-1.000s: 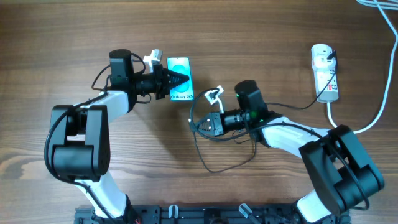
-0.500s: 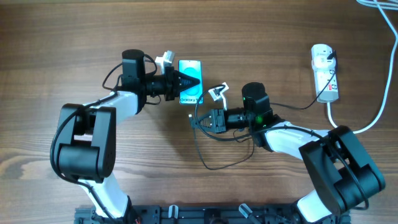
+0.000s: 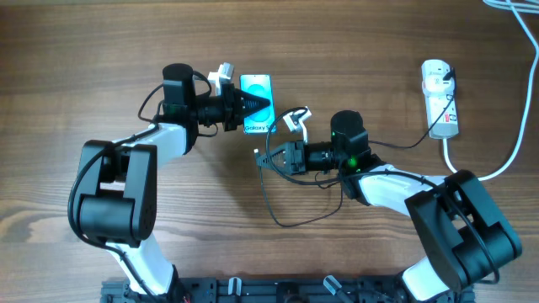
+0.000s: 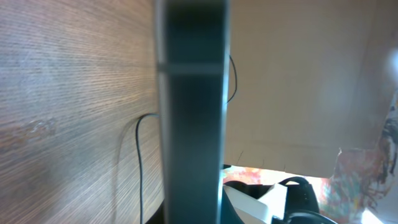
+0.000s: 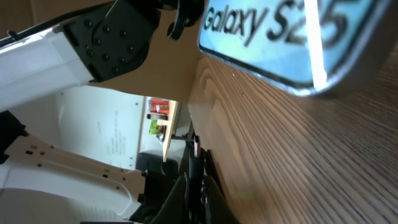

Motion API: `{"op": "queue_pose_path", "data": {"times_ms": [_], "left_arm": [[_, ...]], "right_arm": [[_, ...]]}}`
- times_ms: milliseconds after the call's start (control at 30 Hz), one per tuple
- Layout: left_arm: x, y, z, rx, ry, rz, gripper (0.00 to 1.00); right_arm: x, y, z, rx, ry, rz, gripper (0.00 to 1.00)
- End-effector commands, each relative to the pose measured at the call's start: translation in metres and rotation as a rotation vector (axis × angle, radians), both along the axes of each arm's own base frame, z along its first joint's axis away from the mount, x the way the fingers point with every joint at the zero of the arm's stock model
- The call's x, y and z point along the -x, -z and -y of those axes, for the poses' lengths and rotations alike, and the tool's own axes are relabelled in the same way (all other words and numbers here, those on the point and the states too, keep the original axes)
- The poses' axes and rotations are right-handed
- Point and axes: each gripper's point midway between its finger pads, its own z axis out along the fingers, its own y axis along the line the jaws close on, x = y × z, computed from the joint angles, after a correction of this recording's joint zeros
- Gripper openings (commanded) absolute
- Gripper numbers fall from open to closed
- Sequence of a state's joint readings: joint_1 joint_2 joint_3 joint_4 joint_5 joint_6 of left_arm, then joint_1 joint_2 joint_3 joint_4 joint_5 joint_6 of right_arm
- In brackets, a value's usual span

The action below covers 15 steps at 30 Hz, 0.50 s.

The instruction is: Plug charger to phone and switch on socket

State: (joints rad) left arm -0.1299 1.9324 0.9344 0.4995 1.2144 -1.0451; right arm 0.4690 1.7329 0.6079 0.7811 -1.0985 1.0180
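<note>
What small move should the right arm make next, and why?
Probably ease the right end effector toward the phone: it seems to grip the charger just short of it, and the left end effector holds the phone.

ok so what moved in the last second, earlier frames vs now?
The left gripper, shut on the teal-screened white-edged smartphone, carried it rightward in the overhead view. The right gripper, holding the thin black charger cable, edged up toward the phone's "Galaxy" end; not yet plugged in. The white power strip and its thick white cord stayed put.
</note>
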Motion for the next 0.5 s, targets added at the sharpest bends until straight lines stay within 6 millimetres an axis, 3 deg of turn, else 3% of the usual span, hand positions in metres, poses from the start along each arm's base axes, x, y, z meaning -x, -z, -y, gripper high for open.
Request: {"op": "queue_pose_path", "data": {"times_ms": [0, 467], "left_arm": [[-0.007, -0.014, 0.000, 0.026, -0.009, 0.018, 0.04], [-0.009, -0.020, 0.001, 0.046, -0.019, -0.007, 0.04]], "right_arm": [[-0.004, -0.007, 0.005, -0.014, 0.029, -0.003, 0.04], [-0.017, -0.026, 0.006, -0.067, 0.085, 0.023, 0.04]]}}
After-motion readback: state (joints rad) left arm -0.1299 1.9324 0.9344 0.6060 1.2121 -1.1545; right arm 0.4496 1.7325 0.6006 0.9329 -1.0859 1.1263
